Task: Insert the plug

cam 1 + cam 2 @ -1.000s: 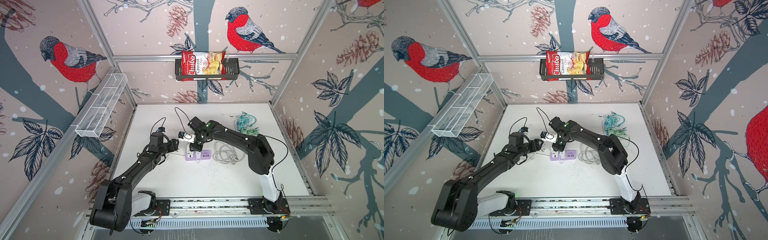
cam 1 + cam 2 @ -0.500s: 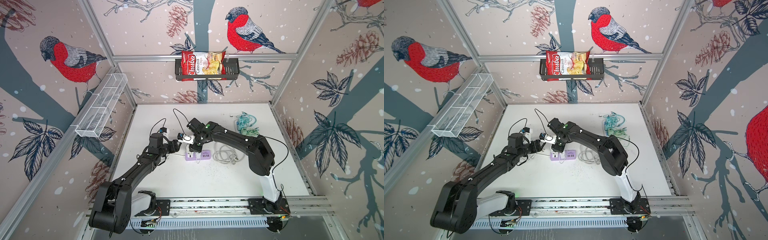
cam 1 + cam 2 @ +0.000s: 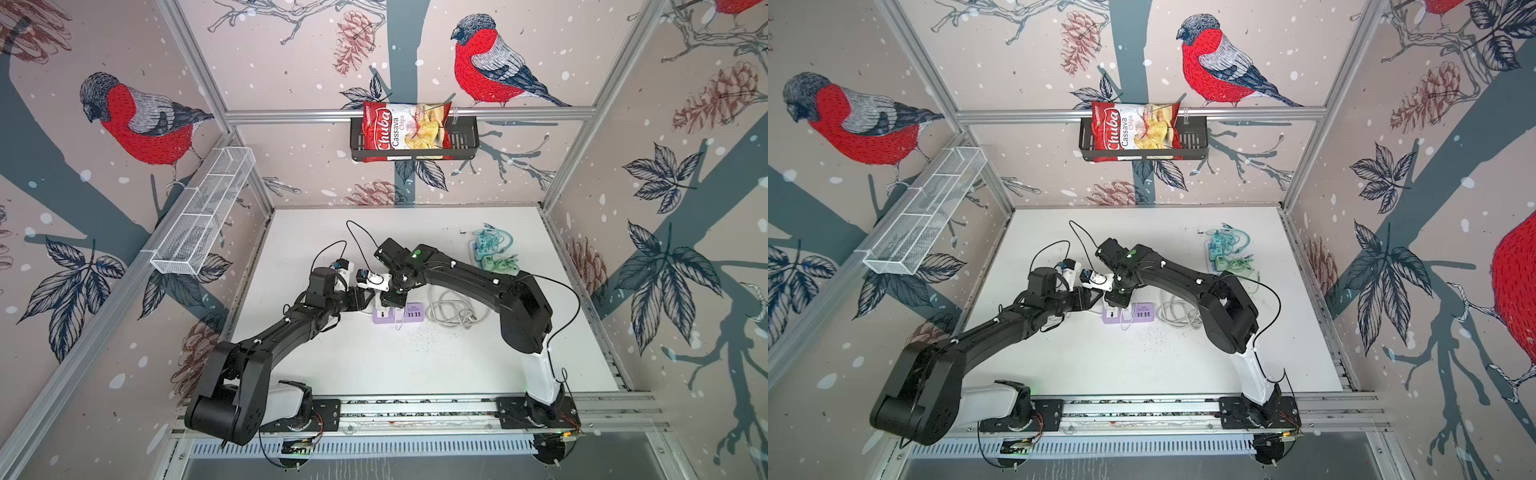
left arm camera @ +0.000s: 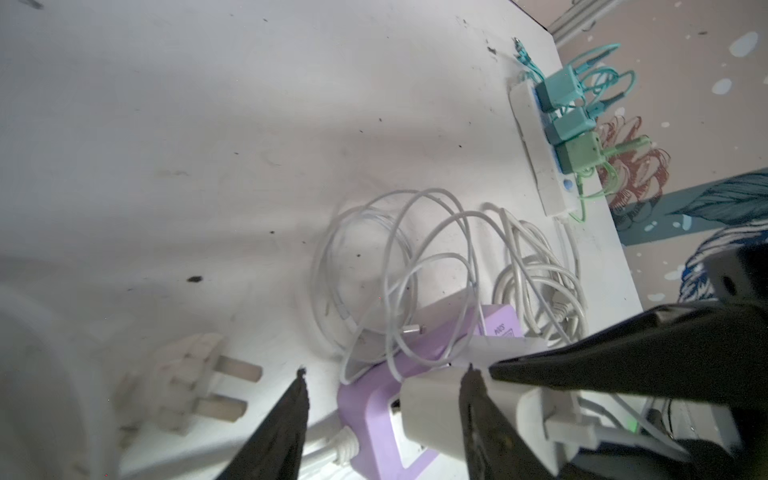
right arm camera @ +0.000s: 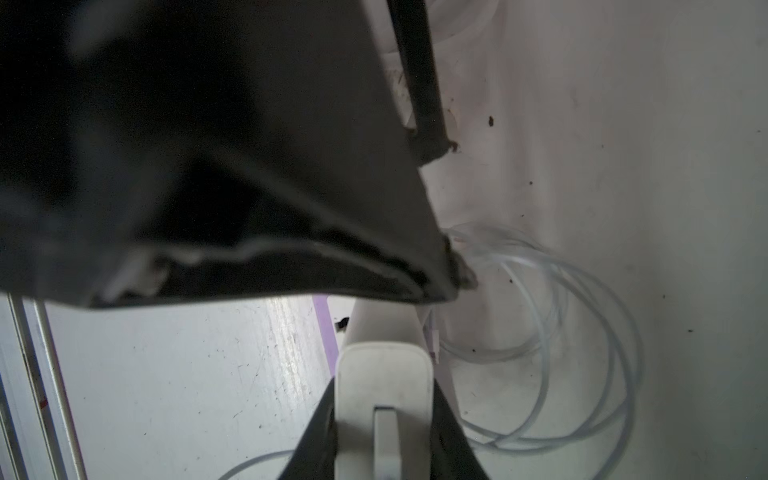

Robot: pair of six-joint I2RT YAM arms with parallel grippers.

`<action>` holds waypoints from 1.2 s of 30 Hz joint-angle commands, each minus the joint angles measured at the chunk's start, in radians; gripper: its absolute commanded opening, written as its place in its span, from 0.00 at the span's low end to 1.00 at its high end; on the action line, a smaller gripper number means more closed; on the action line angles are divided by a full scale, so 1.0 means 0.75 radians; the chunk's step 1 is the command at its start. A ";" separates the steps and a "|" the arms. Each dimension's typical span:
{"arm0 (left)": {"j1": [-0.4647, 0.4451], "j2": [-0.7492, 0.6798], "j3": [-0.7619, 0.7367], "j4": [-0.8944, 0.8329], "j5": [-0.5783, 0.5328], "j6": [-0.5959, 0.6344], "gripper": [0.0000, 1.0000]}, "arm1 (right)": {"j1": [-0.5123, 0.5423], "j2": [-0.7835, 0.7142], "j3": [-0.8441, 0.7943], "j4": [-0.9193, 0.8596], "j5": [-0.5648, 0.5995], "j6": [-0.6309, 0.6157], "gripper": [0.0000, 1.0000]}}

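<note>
The right fingers [image 5: 451, 440] clench the white charger plug [image 5: 382, 386] above the purple power strip [image 3: 411, 316] mid-frame; the left fingers [image 4: 282, 428] stand apart around its end

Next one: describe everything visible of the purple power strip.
The purple power strip is a lilac plastic block lying flat near the middle of the white table. One end has a white socket face, the other a row of dark USB ports. A thick white cord leaves the socket end; a thin white cable loops over its top. The white plug, held by the right gripper, sits at the socket; how deep, I cannot tell. The left gripper straddles that end, open.
</note>
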 commanded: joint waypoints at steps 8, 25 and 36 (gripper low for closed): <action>-0.022 0.147 0.038 0.111 0.008 0.045 0.53 | -0.004 -0.002 -0.007 -0.040 -0.024 -0.016 0.11; -0.021 0.447 0.099 0.301 -0.147 0.068 0.32 | -0.007 -0.044 -0.062 0.002 -0.036 -0.007 0.12; -0.021 0.444 0.130 0.305 -0.163 0.061 0.30 | -0.005 -0.005 -0.016 0.014 -0.009 -0.017 0.11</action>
